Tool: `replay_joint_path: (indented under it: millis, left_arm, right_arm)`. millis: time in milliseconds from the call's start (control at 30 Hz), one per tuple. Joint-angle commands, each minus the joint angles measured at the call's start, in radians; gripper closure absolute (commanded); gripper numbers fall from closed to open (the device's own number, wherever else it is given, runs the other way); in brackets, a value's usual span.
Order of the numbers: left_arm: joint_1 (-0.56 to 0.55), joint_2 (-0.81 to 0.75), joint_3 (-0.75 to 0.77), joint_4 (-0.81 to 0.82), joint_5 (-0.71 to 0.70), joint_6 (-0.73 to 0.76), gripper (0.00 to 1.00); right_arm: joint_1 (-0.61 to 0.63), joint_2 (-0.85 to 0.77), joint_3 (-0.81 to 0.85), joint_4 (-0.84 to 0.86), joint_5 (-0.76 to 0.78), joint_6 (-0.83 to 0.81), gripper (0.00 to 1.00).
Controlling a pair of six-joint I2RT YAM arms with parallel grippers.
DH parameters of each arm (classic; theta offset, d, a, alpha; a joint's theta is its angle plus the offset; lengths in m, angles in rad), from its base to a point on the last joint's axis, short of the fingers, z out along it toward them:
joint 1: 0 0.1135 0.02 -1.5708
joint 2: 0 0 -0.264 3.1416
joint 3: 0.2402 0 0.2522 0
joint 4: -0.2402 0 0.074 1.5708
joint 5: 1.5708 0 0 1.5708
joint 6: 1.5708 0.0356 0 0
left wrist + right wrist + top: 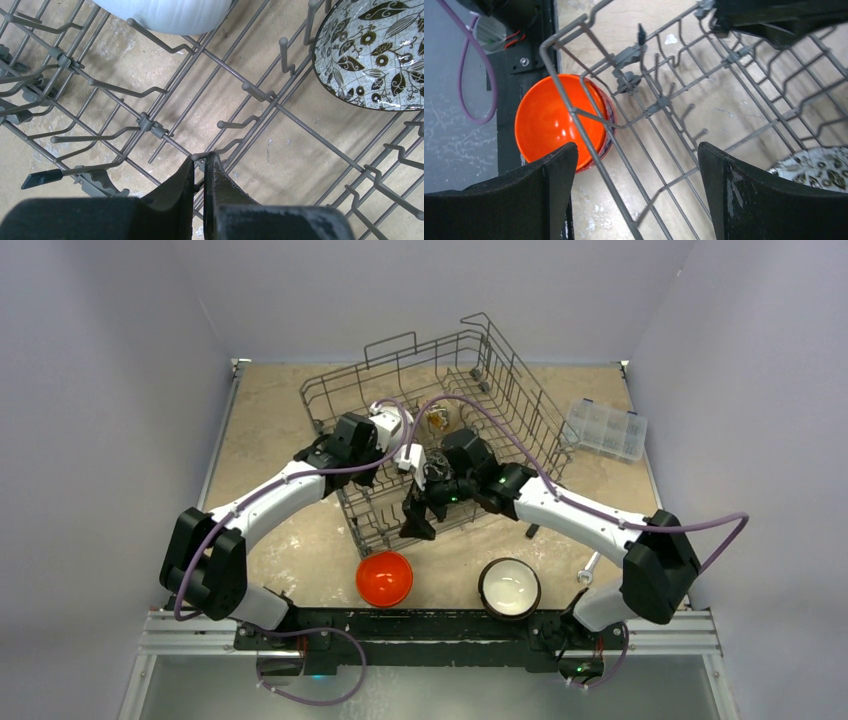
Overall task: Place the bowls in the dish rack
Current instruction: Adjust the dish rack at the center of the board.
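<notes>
Bright orange-red round ceramic bowl (384,578) & dark round bowl w/ cream inside (509,587) sit on tan table (270,410), just outside the near side of the large dark-grey wire dish rack (510,380). Inside rack: plain white bowl (165,15) & white bowl w/ dark leaf pattern (372,55), both among tines. Left gripper (200,162) clenched, thin rack wire btwn jaws, tips by a tine. Right gripper (634,170) released, jaws wide & empty, over rack's near edge. Clear plastic compartment box (606,428) far right of table.

My arms (285,490): white curved links w/ black joints, purple cables (480,412) looping off each, matte black fingers (549,200), green LEDs (455,498).
</notes>
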State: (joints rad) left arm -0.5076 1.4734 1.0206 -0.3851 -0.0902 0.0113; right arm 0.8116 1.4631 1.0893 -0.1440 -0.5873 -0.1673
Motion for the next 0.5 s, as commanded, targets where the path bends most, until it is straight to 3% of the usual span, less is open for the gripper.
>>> replay_joint_path:
  millis: [0,233,467]
  left_arm:
    - [-0.003,-0.013,-0.022,-0.036,-0.074,-0.004,1.00]
    - [-0.004,-0.013,-0.019,-0.033,-0.066,-0.037,1.00]
    - [-0.013,-0.041,-0.027,-0.047,-0.069,-0.045,1.00]
  right_arm:
    - [0.059,0.000,-0.009,0.015,0.014,-0.060,0.09]
    - [0.105,0.037,-0.006,0.058,0.181,-0.014,0.14]
    - [0.106,0.070,-0.002,0.109,0.344,0.070,0.62]
